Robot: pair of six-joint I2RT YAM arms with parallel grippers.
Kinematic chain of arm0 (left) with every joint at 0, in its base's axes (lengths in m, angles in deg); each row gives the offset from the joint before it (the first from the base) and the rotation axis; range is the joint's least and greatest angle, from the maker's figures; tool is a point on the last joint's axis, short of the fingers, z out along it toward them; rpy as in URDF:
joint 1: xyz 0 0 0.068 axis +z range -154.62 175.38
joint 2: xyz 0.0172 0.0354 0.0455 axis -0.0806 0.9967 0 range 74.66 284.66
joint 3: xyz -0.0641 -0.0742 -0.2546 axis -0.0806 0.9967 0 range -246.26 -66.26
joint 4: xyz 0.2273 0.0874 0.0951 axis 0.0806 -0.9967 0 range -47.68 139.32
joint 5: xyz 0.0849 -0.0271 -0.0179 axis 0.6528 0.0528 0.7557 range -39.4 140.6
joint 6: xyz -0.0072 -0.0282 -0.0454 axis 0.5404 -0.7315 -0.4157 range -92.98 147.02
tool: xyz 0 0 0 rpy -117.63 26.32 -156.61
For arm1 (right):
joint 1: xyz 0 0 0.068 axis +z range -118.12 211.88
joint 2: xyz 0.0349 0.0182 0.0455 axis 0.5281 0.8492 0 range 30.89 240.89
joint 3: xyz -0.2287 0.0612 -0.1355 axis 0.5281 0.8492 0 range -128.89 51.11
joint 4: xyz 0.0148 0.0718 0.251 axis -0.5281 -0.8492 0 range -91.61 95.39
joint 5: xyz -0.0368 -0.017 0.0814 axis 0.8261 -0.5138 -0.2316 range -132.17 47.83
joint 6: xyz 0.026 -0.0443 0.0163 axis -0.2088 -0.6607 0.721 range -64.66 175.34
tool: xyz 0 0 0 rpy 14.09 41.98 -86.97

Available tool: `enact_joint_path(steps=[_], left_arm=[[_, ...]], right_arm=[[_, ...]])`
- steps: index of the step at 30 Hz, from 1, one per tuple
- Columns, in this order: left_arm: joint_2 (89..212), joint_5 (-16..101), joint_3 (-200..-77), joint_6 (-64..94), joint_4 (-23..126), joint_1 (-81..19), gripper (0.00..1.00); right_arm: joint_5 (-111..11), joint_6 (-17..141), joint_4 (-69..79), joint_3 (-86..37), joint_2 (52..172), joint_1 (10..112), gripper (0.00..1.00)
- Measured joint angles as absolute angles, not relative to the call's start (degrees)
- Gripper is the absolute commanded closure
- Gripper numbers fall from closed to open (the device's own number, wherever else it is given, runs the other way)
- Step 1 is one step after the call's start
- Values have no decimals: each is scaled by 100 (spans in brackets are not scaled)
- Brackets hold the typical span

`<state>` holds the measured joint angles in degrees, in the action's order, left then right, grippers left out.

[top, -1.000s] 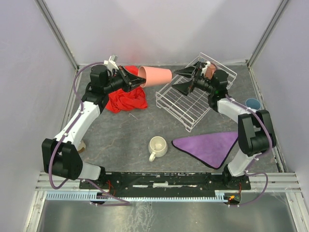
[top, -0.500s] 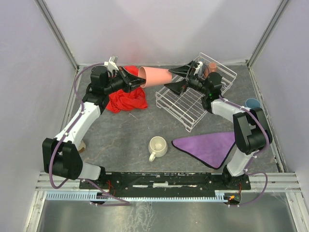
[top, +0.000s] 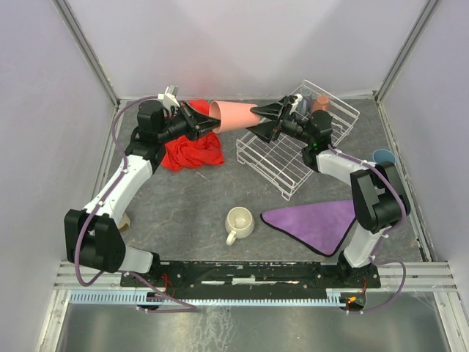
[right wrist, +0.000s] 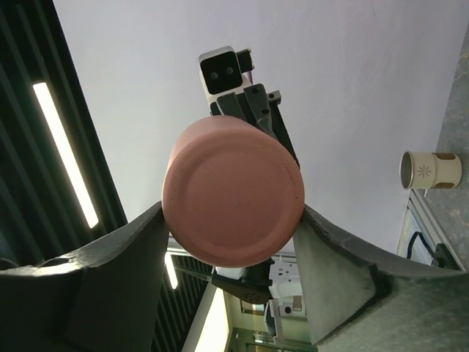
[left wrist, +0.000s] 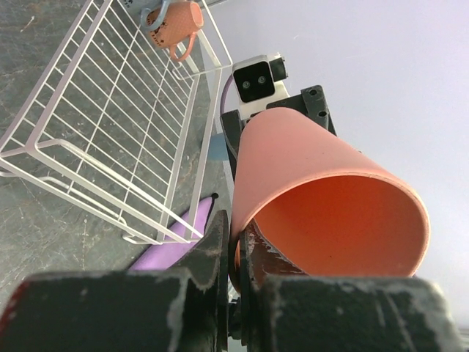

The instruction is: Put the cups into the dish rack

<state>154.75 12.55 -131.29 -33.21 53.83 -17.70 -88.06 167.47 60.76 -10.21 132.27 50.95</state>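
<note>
Tumbler (top: pixel 234 115) base hidden between right fingers (top: pixel 265 110)

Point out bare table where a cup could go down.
Bare patch: table between red cloth, cream mug and dish rack. The rack's near half is empty. Crowded: its far corner with mugs, and above its left corner, where left pincer and right pincer meet at the salmon tumbler.

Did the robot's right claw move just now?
Yes. The right gripper slid left, away from the dish rack's far corner, toward the pink cup that the left gripper holds.
</note>
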Motion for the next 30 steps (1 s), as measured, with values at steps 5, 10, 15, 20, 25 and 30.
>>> enact_joint_path(steps=[5, 10, 15, 20, 25, 30], left_arm=[[15475, 1258, -13112, -3341, 5418, -1755, 97], [15475, 1271, -13108, -3341, 5416, -1751, 88], [15475, 1308, -13108, -3332, 5317, -1751, 55], [15475, 1330, -13108, -3319, 5234, -1751, 43], [15473, 1457, -13108, -3299, 5153, -1742, 40], [15453, 1566, -13101, -3196, 4976, -1690, 39]], right_arm=[[-8795, 16769, 6115, -1052, 13256, 5128, 66], [-8754, 16758, 6137, -1052, 13280, 5128, 78], [-8701, 16463, 5952, -1063, 13240, 5108, 80], [-8708, 16039, 5427, -1063, 13030, 4828, 80], [-8719, 15727, 5097, -1063, 12799, 4369, 80], [-8852, 14796, 3801, -1224, 12488, 3930, 80]])
